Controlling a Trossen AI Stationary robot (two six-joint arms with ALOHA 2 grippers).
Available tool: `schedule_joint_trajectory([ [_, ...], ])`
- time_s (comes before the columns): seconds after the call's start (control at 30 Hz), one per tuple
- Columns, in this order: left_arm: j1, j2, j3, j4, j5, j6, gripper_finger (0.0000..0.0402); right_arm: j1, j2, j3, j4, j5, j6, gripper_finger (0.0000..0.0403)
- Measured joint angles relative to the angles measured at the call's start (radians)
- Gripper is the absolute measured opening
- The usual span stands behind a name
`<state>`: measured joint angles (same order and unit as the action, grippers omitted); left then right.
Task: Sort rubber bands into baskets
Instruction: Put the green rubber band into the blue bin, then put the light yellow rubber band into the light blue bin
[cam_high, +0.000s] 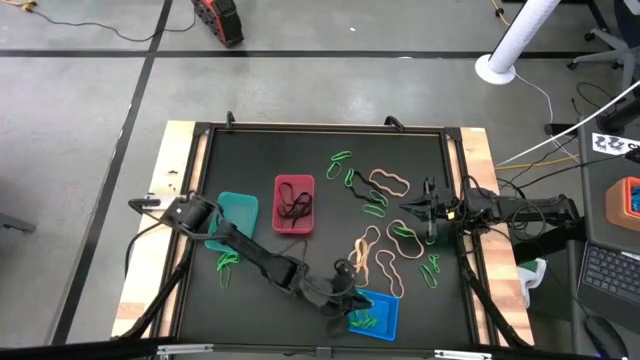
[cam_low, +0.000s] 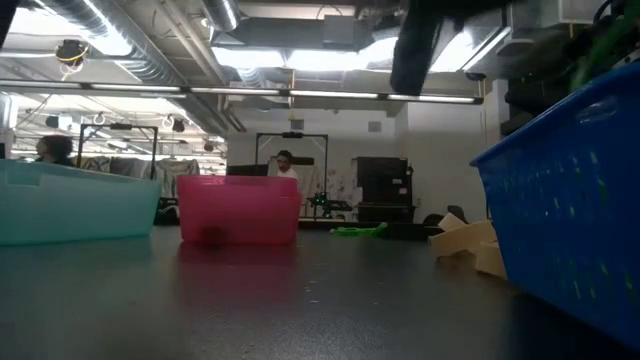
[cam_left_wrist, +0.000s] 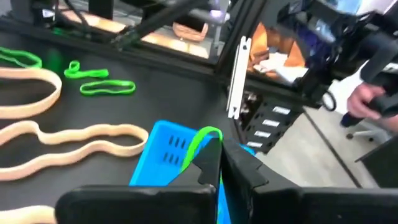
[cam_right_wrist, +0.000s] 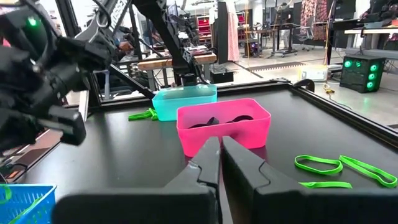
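Note:
My left gripper (cam_high: 352, 297) reaches across the table's near side and stands over the blue basket (cam_high: 392, 302), shut on a green rubber band (cam_left_wrist: 200, 142). The blue basket holds other green bands (cam_high: 362, 322). The red basket (cam_high: 280, 184) holds black bands (cam_high: 294, 208), and the teal basket (cam_high: 240, 208) stands to its left. Loose green bands (cam_high: 345, 165) and tan bands (cam_high: 380, 262) lie on the black mat right of the red basket. My right gripper (cam_high: 420, 210) waits shut near the table's right edge, with nothing in it. My left gripper pinches the green rubber band between its two fingertips (cam_left_wrist: 211, 158). A small loop of the band (cam_left_wrist: 209, 131) arches past the tips and one strand (cam_left_wrist: 189, 157) trails back along a finger. The fingers come slanting slightly down from the table's left. The band is lifted clear, above the blue basket's wall (cam_left_wrist: 163, 152).
Two green bands (cam_high: 228, 265) lie on the mat below the teal basket. More green bands (cam_high: 432, 270) lie near the right edge. A black frame rail (cam_high: 320, 128) borders the mat. People show in the room beyond the table (cam_low: 285, 165).

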<state>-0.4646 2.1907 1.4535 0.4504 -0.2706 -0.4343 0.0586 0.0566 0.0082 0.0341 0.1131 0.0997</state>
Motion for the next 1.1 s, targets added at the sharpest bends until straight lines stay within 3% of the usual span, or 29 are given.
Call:
schedule_joint_trajectory([
  [0.23,0.000,0.019,0.000,-0.080,0.005,0.033,0.0038,0.000,0.000,0.000,0.001,0.000,0.000,0.0019],
  [0.63,0.000,0.007,0.000,-0.155,0.014,0.008,0.0154,0.000,0.000,0.000,0.002,0.000,0.000,0.0019],
  [0.97,0.003,-0.120,0.000,-0.302,0.017,0.091,0.0164,0.000,0.000,0.007,0.006,-0.052,0.042,0.0023],
  [1.1,0.005,-0.197,0.000,-0.393,0.017,0.126,0.0164,0.000,0.000,0.016,0.010,-0.106,0.055,0.0059],
])
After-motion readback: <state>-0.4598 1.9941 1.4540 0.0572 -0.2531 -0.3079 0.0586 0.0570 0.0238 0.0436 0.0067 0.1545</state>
